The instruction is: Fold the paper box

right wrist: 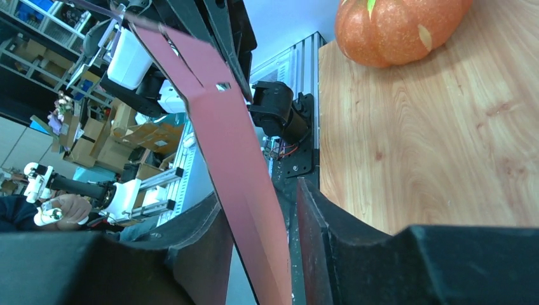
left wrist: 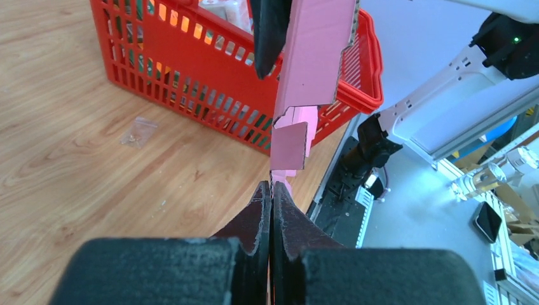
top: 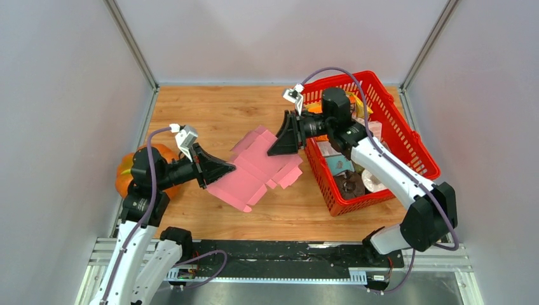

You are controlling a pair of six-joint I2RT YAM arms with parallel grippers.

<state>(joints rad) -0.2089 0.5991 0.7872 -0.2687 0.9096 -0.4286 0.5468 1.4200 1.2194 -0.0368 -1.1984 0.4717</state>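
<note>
The paper box is a flat pink die-cut sheet with flaps, held in the air over the wooden table between my two grippers. My left gripper is shut on its near-left edge; in the left wrist view the jaws press together on the thin sheet, which rises edge-on ahead. My right gripper is at the sheet's far-right edge. In the right wrist view the sheet passes between the open fingers with a gap on both sides.
A red basket full of groceries stands to the right, just behind the right gripper; it also shows in the left wrist view. An orange pumpkin sits at the table's left edge. A small clear bag lies on the wood.
</note>
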